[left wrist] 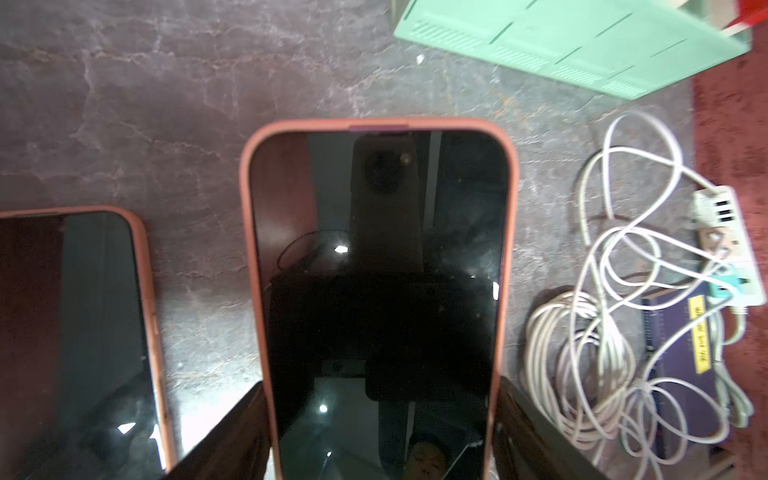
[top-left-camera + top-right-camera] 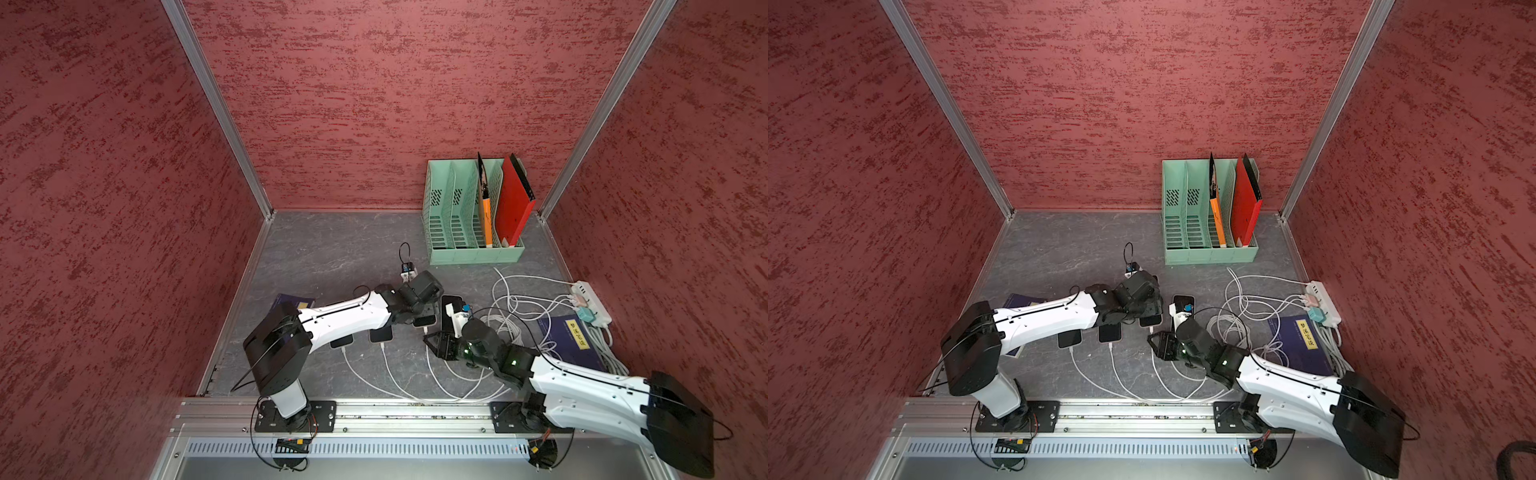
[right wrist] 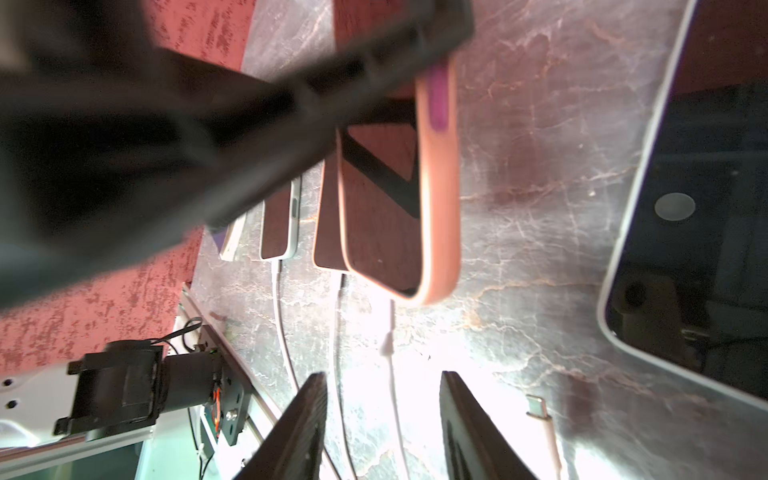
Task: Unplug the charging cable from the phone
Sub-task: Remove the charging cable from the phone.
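Above the grey table, our left gripper clamps the pink-cased phone by its sides, bracing it, we judge. Our right gripper straddles the charging cable, still plugged in, jaws moderately apart, not touching it.

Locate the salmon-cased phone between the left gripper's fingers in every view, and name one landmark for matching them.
In a top view: salmon-cased phone, mid-table, only its near end showing.
In a top view: same spot, same end showing.
Left wrist: centre of the picture, screen up.
Right wrist: middle of the picture, long edge toward the camera.
Landmark: the neighbouring phone, right beside it in all four.
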`<control>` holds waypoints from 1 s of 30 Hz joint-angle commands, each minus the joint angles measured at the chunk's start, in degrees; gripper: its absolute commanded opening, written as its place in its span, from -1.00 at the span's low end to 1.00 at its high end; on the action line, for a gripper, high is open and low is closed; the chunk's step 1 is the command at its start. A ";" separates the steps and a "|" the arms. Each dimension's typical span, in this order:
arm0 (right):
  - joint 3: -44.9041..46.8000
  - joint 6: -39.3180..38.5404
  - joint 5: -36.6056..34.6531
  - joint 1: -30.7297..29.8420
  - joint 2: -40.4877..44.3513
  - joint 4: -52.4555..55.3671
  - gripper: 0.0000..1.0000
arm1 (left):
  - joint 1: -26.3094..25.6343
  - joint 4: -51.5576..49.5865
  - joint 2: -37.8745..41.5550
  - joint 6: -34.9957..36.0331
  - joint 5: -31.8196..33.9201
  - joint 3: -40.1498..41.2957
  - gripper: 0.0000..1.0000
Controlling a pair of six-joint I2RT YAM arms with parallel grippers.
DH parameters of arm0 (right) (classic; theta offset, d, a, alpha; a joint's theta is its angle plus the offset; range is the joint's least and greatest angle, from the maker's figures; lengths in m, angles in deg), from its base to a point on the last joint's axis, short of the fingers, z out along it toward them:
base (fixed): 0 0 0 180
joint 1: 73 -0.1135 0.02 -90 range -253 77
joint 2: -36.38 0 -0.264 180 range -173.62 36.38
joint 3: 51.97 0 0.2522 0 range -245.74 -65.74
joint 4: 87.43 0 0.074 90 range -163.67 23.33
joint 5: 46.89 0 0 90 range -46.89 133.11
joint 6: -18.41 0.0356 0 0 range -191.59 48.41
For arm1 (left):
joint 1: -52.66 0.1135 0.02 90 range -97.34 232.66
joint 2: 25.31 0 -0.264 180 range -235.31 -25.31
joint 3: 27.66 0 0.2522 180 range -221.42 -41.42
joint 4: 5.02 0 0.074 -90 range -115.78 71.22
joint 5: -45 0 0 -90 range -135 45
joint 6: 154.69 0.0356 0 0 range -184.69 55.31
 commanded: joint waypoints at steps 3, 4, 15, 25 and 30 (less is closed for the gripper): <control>-1.73 -1.31 1.09 -0.28 -3.28 -1.67 -0.16 | -0.58 3.75 2.17 1.04 1.40 0.28 -1.00; -2.17 -1.56 1.25 -0.26 -3.80 -1.55 -0.20 | -0.57 3.94 2.31 1.06 1.42 0.33 -1.00; -3.78 -2.87 0.30 -0.22 -3.84 0.63 -0.69 | -0.66 4.23 4.03 1.16 3.14 1.13 -1.00; -4.91 -4.46 1.48 -0.27 -5.31 1.55 -1.00 | -0.92 6.77 6.37 0.70 4.22 3.02 -1.00; -4.98 -6.52 2.38 -0.24 -5.41 2.39 -1.00 | -1.10 7.89 7.85 1.17 5.28 3.42 -1.00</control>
